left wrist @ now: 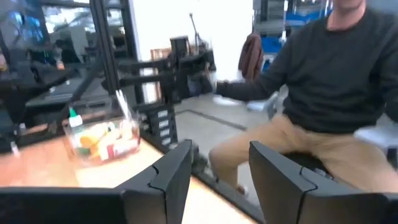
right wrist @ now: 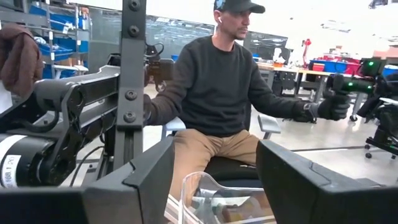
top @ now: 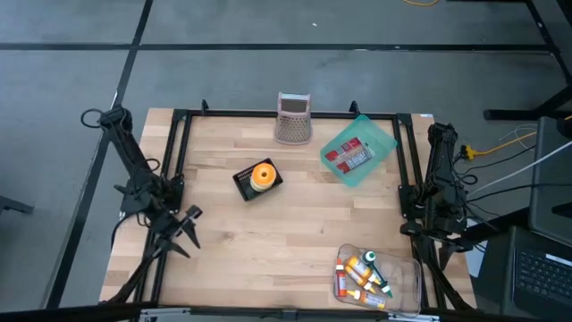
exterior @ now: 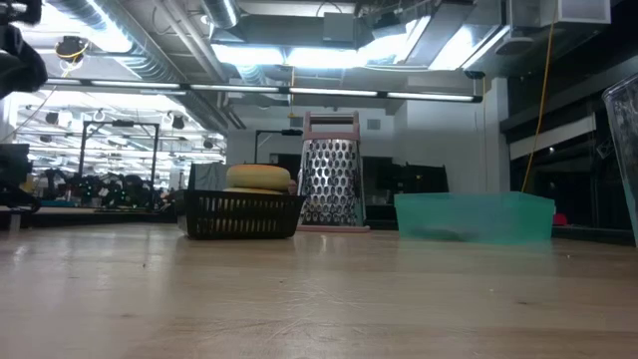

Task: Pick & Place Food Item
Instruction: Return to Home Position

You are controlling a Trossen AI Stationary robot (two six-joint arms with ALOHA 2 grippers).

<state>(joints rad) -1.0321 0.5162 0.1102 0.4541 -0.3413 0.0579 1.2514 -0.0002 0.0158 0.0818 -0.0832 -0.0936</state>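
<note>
Right gripper (top: 444, 237): parted, empty, just beside the transparent bin (top: 408, 270) of food coloring bottles (top: 362, 275). Left gripper (top: 189, 228): parted, empty, well apart from it.

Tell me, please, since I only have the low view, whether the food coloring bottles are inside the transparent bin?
Observer: Yes, the high view shows several bottles lying inside the transparent bin.
Operator: Thank you. Is either hand holding anything?
Observer: No. The left hand is open and empty at the left edge of the table.
Operator: And the right hand?
Observer: The right hand is open and empty too, with the bin just in front of it.
</note>
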